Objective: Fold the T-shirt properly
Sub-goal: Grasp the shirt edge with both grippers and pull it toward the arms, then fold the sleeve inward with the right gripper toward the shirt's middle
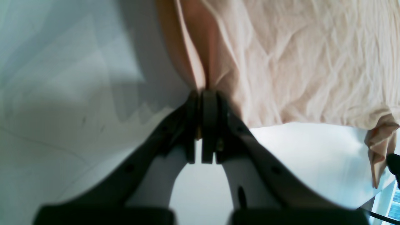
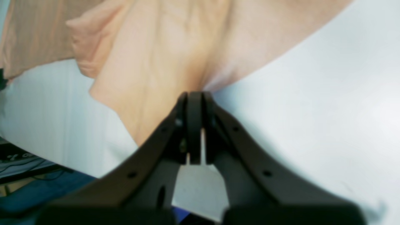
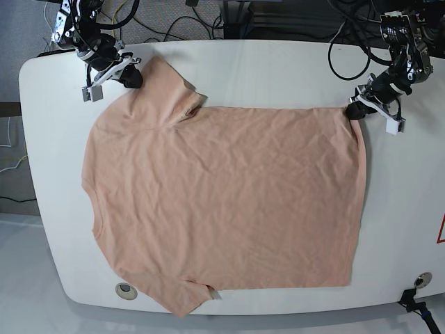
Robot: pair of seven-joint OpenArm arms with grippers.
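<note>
On the white table (image 3: 278,62), both claws pinch the shirt (image 3: 222,202): left gripper (image 1: 204,92) and right gripper (image 2: 195,93), jaws closed on its edge.

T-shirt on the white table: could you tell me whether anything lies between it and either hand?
Nothing visible does. The left hand is shut on a corner of the T-shirt, and the right hand is shut on the shoulder edge near the sleeve end. No other object shows on the table around the shirt.
</note>
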